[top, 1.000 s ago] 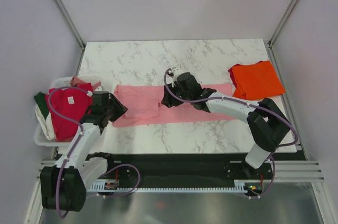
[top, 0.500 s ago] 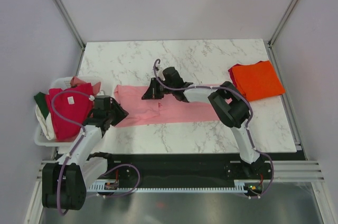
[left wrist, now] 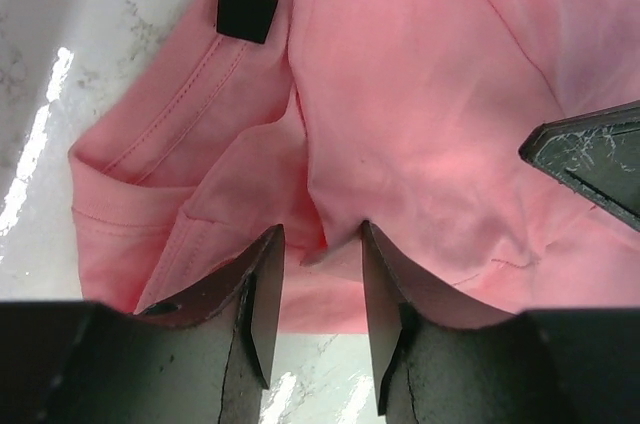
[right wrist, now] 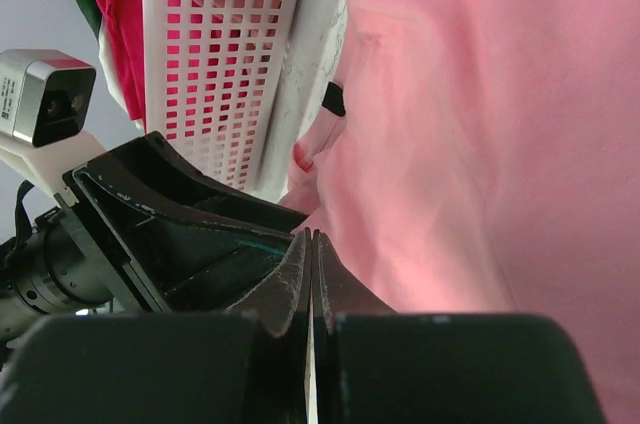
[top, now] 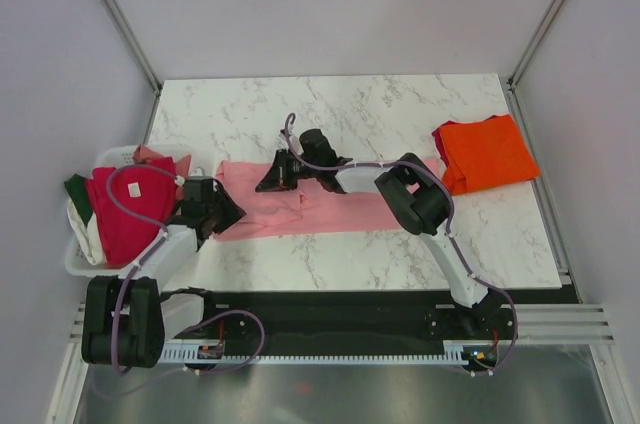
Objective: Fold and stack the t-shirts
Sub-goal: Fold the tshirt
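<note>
A light pink t-shirt lies as a long strip across the middle of the table. My left gripper sits at its left end, jaws open, with a small fold of the pink hem between the fingertips. My right gripper rests low on the same shirt just right of there, fingers pressed shut with no cloth showing between them. An orange t-shirt lies folded at the back right. Crimson-red, dark green and cream t-shirts fill the basket.
The white plastic basket stands at the table's left edge, its latticed wall close behind my left gripper. A black neck tag shows on the pink shirt. Bare marble runs along the back.
My right gripper has shut and slid left along the pink shirt, from its middle toward the left gripper. The left gripper edged slightly toward the shirt's hem.
</note>
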You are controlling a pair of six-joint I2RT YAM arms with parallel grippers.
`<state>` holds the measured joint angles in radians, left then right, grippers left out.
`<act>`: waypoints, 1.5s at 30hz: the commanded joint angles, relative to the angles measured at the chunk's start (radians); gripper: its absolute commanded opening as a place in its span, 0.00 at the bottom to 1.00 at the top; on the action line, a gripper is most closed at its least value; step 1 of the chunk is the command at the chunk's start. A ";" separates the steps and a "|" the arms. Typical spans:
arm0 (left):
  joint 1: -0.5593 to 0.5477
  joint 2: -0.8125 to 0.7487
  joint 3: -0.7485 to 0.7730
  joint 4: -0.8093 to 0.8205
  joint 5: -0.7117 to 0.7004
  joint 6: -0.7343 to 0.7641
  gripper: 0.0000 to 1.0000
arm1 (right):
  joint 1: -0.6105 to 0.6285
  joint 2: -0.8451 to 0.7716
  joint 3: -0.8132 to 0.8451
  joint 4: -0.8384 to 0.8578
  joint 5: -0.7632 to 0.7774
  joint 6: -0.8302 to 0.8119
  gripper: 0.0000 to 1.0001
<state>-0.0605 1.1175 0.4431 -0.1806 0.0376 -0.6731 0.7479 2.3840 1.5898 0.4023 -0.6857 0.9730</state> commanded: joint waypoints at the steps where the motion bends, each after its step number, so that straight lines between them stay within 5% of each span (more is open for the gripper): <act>1: 0.005 0.034 0.046 0.078 0.021 0.043 0.43 | 0.005 0.027 0.053 0.035 -0.044 0.021 0.00; 10: 0.005 0.070 0.051 0.139 0.099 0.024 0.36 | 0.011 0.070 0.125 -0.115 -0.034 -0.028 0.00; 23: 0.004 0.010 0.008 0.142 0.297 -0.023 0.45 | 0.013 0.156 0.246 -0.310 -0.043 -0.049 0.00; 29: 0.007 0.013 0.031 0.107 0.323 -0.034 0.36 | 0.013 0.158 0.249 -0.327 -0.044 -0.059 0.00; 45: 0.189 -0.283 0.017 -0.154 0.349 -0.143 0.55 | 0.018 0.167 0.286 -0.401 -0.020 -0.094 0.00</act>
<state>0.0975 0.8871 0.4572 -0.2714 0.3756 -0.7704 0.7570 2.5328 1.8420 0.0284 -0.7136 0.9081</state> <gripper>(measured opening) 0.537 0.009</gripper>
